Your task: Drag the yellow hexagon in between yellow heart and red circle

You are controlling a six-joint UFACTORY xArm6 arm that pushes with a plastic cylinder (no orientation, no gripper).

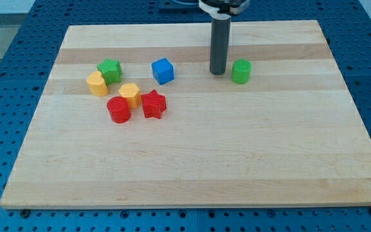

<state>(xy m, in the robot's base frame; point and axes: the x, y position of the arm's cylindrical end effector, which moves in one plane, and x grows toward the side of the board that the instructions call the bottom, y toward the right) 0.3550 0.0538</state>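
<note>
the worktop [192,161] is a pale wooden board lying on a blue perforated surface [5,96], and most of its lower half is bare wood.

at the view's left sits a cluster of five blocks. furthest left is the yellow heart [97,84], with the green star [110,69] touching it on its upper right. below and to the right of those two is the yellow hexagon [130,95], the block the task concerns. it lies just right of the yellow heart with a narrow gap between them, and it presses against the upper right of the red circle [118,109], which stands just below it. the hexagon is thus near both the heart and the circle but off to the right of the gap between them. the red star [153,104] touches or nearly touches the hexagon's right side and sits just right of the red circle.

further right and a little higher, apart from the cluster, is the blue cube [163,70].

right of the cube, the dark rod comes down from the view's top, and my tip [218,72] rests on the board between the blue cube and the green cylinder [241,71], just beside the cylinder's left and well apart from the yellow hexagon. the arm carries no pincer, so there is nothing released or clenched to report.
</note>
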